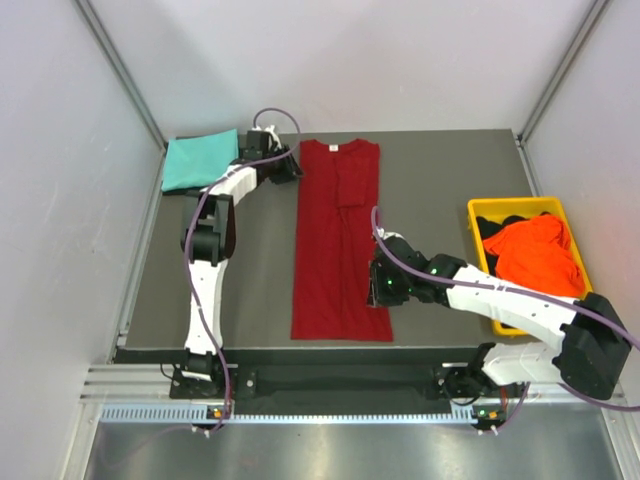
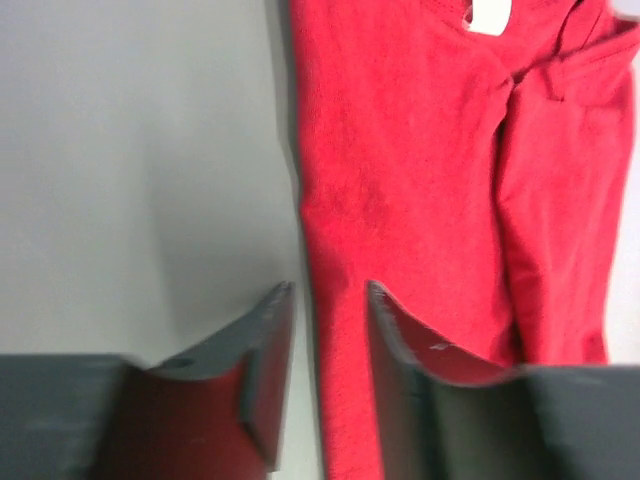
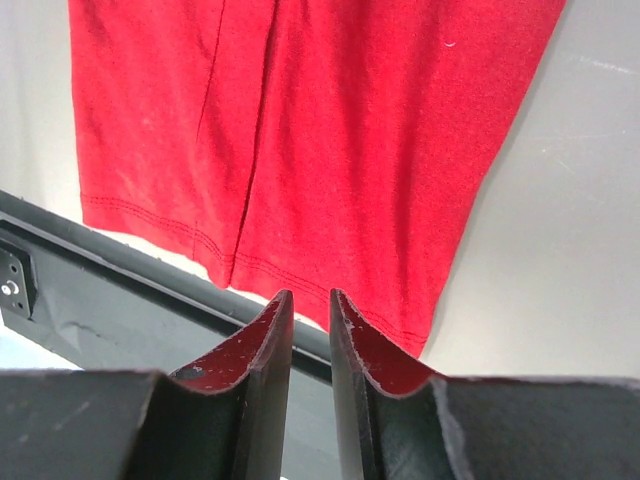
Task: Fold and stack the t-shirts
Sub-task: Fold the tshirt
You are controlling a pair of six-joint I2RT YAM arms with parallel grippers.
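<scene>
Top external view: a dark red t-shirt (image 1: pixel 335 240) lies flat in a long narrow strip down the middle of the grey surface (image 1: pixel 450 180). Its collar and white label are at the far end and its hem is close to the near edge. One sleeve is folded in over the chest on the right side.

The left end effector (image 1: pixel 293 165) sits at the shirt's far left corner, beside the collar. In the left wrist view its fingers (image 2: pixel 385 335) stand clearly apart, straddling the shirt's left edge, with grey surface on one side and red cloth on the other; nothing is pinched between them.

The right end effector (image 1: pixel 380 292) is at the shirt's right edge, near the hem. In the right wrist view its fingers (image 3: pixel 272 335) are parted only narrowly and hold nothing. Red cloth, the stitched hem and the dark front rim of the surface show beyond them.

A teal t-shirt (image 1: pixel 200 160) lies folded at the far left corner of the surface, just behind the left arm. On the right, a yellow bin (image 1: pixel 516 204) holds a crumpled orange t-shirt (image 1: pixel 535 255), with a black t-shirt (image 1: pixel 492 226) under it at the bin's far left corner.
</scene>
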